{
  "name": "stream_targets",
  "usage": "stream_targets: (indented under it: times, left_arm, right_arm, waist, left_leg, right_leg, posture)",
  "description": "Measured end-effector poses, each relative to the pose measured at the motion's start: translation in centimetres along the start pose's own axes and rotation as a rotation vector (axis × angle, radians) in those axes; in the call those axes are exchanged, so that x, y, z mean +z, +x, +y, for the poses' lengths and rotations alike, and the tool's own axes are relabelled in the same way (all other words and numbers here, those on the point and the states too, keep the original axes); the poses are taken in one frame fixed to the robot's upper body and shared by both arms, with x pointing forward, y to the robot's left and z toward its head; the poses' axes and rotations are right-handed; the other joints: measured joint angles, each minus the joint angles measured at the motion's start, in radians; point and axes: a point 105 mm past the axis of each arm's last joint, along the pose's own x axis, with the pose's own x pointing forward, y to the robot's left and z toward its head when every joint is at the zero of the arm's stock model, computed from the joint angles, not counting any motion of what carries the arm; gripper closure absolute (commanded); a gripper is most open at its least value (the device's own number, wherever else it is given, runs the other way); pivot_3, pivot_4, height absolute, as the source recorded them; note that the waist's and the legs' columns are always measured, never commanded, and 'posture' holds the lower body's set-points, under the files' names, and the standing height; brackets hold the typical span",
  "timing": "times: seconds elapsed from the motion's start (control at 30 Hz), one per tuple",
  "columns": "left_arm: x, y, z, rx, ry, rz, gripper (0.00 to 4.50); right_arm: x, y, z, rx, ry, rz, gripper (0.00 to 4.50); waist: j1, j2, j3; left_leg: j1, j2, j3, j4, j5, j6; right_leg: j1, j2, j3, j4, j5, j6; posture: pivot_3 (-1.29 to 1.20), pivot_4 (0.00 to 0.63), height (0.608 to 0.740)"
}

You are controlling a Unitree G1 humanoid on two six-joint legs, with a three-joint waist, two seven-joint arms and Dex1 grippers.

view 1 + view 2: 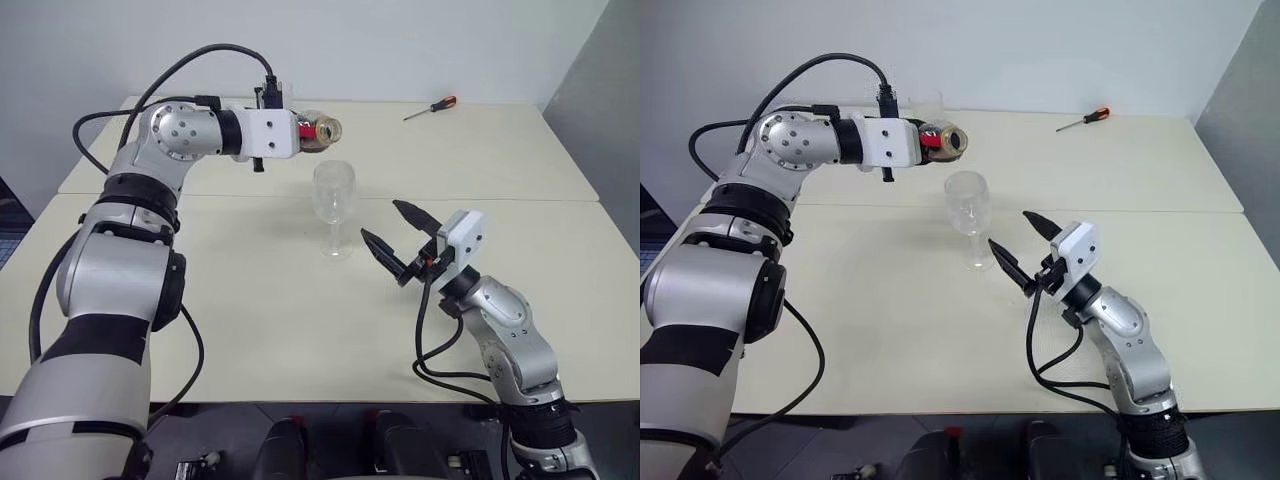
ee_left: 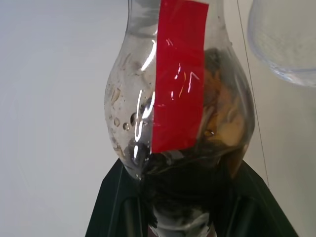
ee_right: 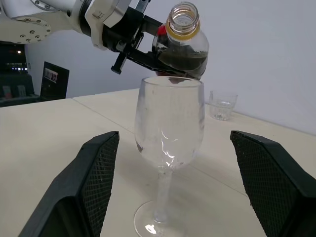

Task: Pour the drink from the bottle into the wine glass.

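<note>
My left gripper point(image 1: 303, 133) is shut on the bottle point(image 1: 320, 130), holding it tipped almost level just above and behind the wine glass point(image 1: 334, 205). The bottle is uncapped, with a yellowish neck ring and a red label strip point(image 2: 180, 79). The dark drink point(image 3: 183, 62) lies in the bottle's lower side. The wine glass stands upright near the table's middle, and its bowl point(image 3: 170, 123) shows no dark liquid. My right gripper point(image 1: 380, 220) is open beside the glass's right front, fingers apart and not touching it.
A red-handled screwdriver point(image 1: 432, 107) lies at the back right of the cream table point(image 1: 250, 320). A short clear tumbler point(image 1: 925, 103) stands at the back, behind my left arm. A seam point(image 1: 520, 199) runs across the table.
</note>
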Motion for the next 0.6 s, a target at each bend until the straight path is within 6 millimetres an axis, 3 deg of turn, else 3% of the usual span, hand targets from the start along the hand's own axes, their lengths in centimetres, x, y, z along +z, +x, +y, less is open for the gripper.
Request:
stream_targets:
  times: [0.6]
  left_arm:
    - [-0.07,-0.06,-0.38,-0.048,0.140,0.037,3.26]
  right_arm:
    - [-0.79,0.42,0.12,0.000,0.024,0.000,0.64]
  waist:
    - [0.000,0.000,0.000]
  left_leg:
    - [0.000,0.000,0.000,0.000,0.000,0.000]
  right_leg:
    - [0.000,0.000,0.000,0.001,0.000,0.000]
  posture:
    - [0.00,0.150,0.740]
